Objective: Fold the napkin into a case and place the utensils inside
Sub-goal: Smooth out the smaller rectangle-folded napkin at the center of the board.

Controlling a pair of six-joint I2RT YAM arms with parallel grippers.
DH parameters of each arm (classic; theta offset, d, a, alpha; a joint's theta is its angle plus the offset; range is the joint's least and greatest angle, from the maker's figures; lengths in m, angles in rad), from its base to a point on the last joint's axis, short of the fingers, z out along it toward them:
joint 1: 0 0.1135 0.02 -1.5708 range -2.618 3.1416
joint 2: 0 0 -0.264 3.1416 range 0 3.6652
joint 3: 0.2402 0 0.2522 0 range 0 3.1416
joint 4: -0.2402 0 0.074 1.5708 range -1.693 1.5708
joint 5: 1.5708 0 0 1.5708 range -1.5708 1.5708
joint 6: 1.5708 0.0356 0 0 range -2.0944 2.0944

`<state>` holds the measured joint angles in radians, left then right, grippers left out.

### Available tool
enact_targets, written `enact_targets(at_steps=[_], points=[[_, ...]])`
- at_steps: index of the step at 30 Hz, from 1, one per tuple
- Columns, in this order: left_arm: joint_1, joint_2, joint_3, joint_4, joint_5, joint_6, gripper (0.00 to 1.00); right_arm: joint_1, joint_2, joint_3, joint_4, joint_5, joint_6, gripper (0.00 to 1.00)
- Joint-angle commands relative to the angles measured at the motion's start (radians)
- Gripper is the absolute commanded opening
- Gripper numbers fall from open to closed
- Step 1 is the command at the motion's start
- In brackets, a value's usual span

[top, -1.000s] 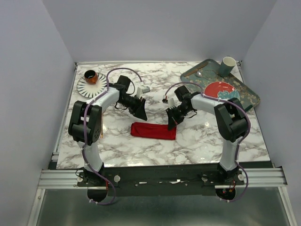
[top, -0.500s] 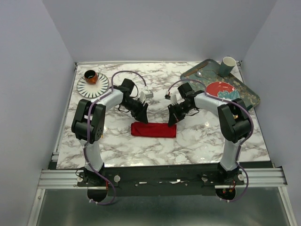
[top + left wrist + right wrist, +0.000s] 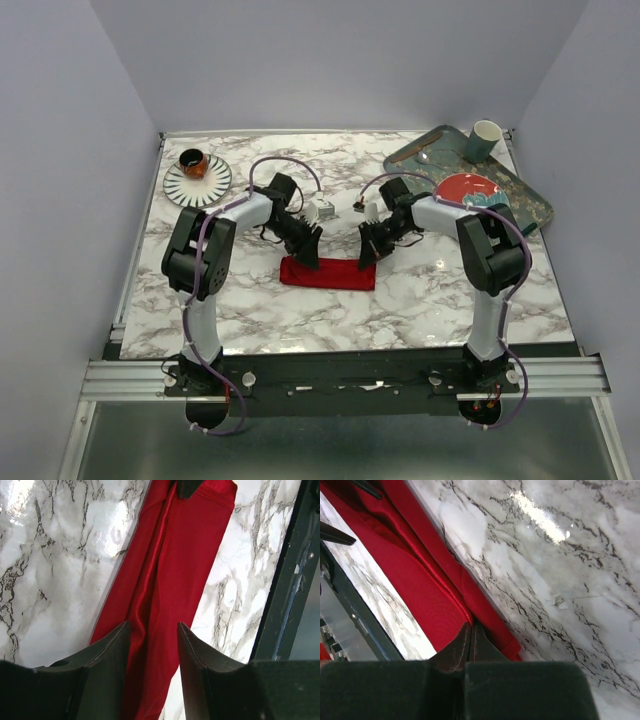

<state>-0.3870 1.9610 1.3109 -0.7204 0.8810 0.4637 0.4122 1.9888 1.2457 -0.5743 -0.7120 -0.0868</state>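
The napkin [image 3: 328, 272] lies on the marble as a narrow red strip, the case shape. Seen from the left wrist, the napkin [image 3: 170, 565] runs away from my left gripper [image 3: 152, 627], which is open, with one finger either side of the long fold at the left end. My left gripper [image 3: 308, 255] hangs over that end in the top view. My right gripper [image 3: 469, 626] is shut, its tips pinching the raised fold of the napkin [image 3: 420, 580] at the right end; in the top view, my right gripper [image 3: 366, 262]. A slim pale utensil [image 3: 425, 157] lies on the tray, too small to identify.
A green tray [image 3: 520, 185] at the back right holds a round red patterned plate [image 3: 465, 190] and a pale mug [image 3: 485, 140]. A striped plate [image 3: 196, 180] with a small brown cup [image 3: 193, 162] stands at the back left.
My left gripper has moved right and nearer, from behind the napkin's left end to over it. The right gripper has barely moved and stays shut.
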Motion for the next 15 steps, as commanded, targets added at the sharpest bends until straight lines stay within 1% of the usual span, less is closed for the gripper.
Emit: enact_targets(at_steps=[1,2,5,6,8,9,11,12,14,15], points=[[-0.012,0.041,0.016,0.027,-0.048,-0.010,0.49,-0.010,0.045,0.027,0.007,0.029,0.001,0.01],[-0.012,0.044,0.016,0.032,-0.060,-0.017,0.47,-0.010,0.048,0.029,0.004,0.026,-0.001,0.01],[-0.012,0.055,0.021,0.035,-0.074,-0.033,0.37,-0.012,0.054,0.034,-0.007,0.019,-0.005,0.01],[-0.010,0.059,0.021,0.036,-0.085,-0.040,0.28,-0.013,0.059,0.038,-0.010,0.016,-0.007,0.01],[-0.010,0.065,0.022,0.035,-0.091,-0.057,0.16,-0.013,0.059,0.044,-0.024,0.006,-0.010,0.03],[-0.010,0.071,0.021,0.027,-0.083,-0.074,0.08,-0.015,0.059,0.047,-0.028,0.002,-0.011,0.08],[-0.007,0.076,0.021,0.019,-0.065,-0.089,0.01,-0.013,0.053,0.047,-0.035,-0.012,-0.011,0.13],[-0.003,0.081,0.019,0.015,-0.044,-0.106,0.00,-0.015,0.053,0.047,-0.036,-0.017,-0.011,0.17],[-0.001,0.078,0.019,0.012,-0.018,-0.117,0.00,-0.016,0.053,0.050,-0.045,-0.026,-0.011,0.21],[0.000,0.067,0.018,0.009,-0.005,-0.119,0.00,-0.016,0.053,0.052,-0.050,-0.029,-0.014,0.26]])
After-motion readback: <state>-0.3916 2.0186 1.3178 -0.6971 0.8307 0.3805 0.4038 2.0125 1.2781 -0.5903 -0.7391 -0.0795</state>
